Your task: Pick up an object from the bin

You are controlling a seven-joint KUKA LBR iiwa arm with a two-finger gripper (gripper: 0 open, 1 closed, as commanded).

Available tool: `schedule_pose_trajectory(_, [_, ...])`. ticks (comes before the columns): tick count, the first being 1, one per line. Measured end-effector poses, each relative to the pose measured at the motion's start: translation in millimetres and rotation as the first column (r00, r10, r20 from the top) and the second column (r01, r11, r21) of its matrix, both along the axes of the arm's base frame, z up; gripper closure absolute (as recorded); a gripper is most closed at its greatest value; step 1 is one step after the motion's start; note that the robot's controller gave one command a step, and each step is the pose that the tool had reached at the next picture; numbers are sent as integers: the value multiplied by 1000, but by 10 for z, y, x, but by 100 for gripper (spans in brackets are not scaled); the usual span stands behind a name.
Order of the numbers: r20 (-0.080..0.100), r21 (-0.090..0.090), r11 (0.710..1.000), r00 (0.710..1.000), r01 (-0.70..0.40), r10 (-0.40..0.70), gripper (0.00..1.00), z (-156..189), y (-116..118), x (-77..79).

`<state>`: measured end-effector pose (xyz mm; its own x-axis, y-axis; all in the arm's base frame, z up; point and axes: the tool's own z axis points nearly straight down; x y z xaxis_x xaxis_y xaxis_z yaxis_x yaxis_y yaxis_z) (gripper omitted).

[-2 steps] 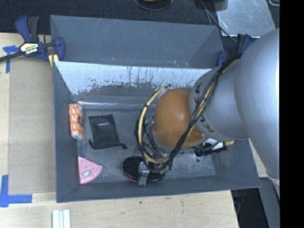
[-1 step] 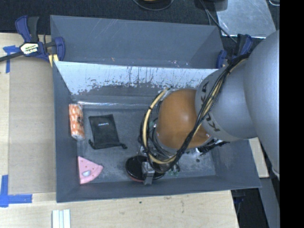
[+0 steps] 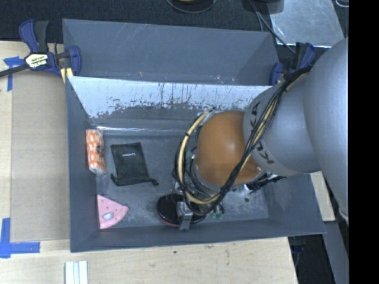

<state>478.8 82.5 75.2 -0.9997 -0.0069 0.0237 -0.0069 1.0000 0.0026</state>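
Note:
My gripper (image 3: 185, 213) is low in the bin's front middle, mostly hidden under the arm's orange cover. A round black disc-like thing with a reddish lower edge (image 3: 169, 209) lies right against the gripper's left side. A small green thing (image 3: 216, 216) peeks out just to the gripper's right, on the bin floor. Whether anything is held is hidden.
A black flat pouch (image 3: 129, 163) lies left of centre with a cord trailing right. An orange-and-white speckled packet (image 3: 95, 151) rests by the left wall. A pink wedge-shaped thing (image 3: 109, 212) sits in the front left corner. The arm covers the bin's right half.

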Motion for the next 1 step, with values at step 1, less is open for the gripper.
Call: schedule_pose_trajectory(1, [6, 1, 1000, 1000, 1, -1, 100, 208, 0, 13])
